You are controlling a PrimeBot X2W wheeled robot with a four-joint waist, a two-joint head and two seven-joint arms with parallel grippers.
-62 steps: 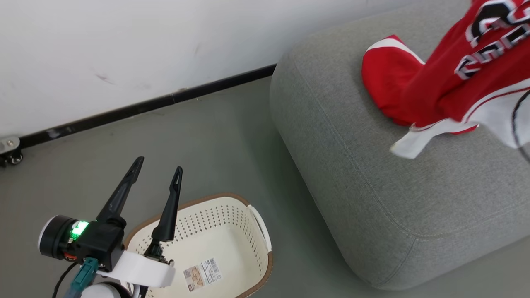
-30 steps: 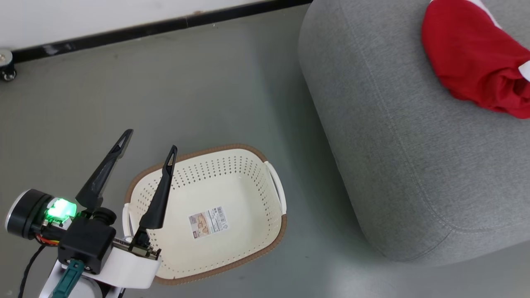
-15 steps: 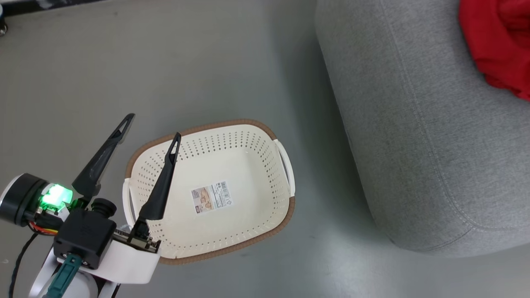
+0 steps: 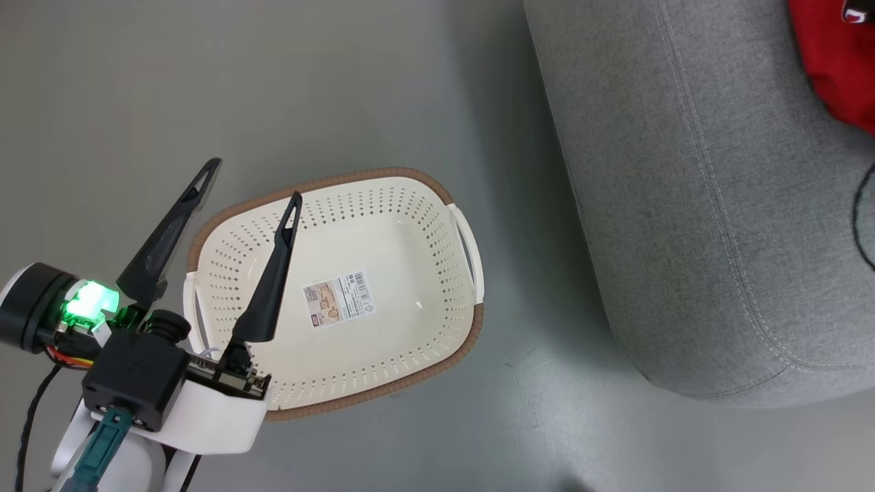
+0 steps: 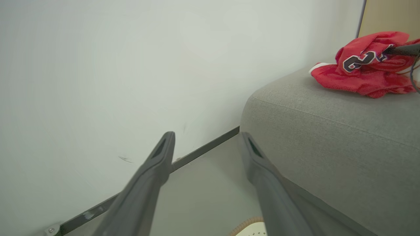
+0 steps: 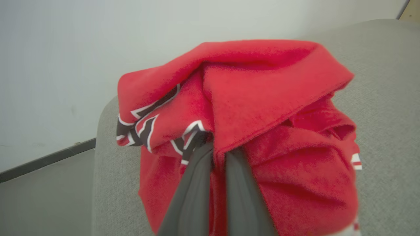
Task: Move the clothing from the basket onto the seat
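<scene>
The cream basket [image 4: 400, 246] stands on the floor, holding nothing but its paper label [image 4: 338, 298]. My left gripper [image 4: 253, 181] hovers open above the basket's left rim, nothing between its fingers; the left wrist view looks past it [image 5: 206, 136] toward the wall. To the right lies the grey seat [image 4: 697, 205], with the red clothing [image 4: 837, 61] at its far corner. The clothing [image 5: 364, 70] lies bunched on the seat [image 5: 328, 131], black-and-white lettering showing. My right gripper [image 6: 218, 147] is shut on a fold of the clothing [image 6: 262, 98], which rests on the seat [image 6: 387, 82].
Grey floor [image 4: 342, 89] surrounds the basket, with a gap between it and the seat. A white wall with a black baseboard [image 5: 203, 150] runs behind. A dark cable [image 4: 858, 219] loops over the seat's right edge. A beige panel [image 5: 387, 16] stands behind the seat.
The head camera has tilted down, sliding the basket and seat up the picture. The clothing, hanging spread out at first, now sits bunched on the seat. The left gripper stays open.
</scene>
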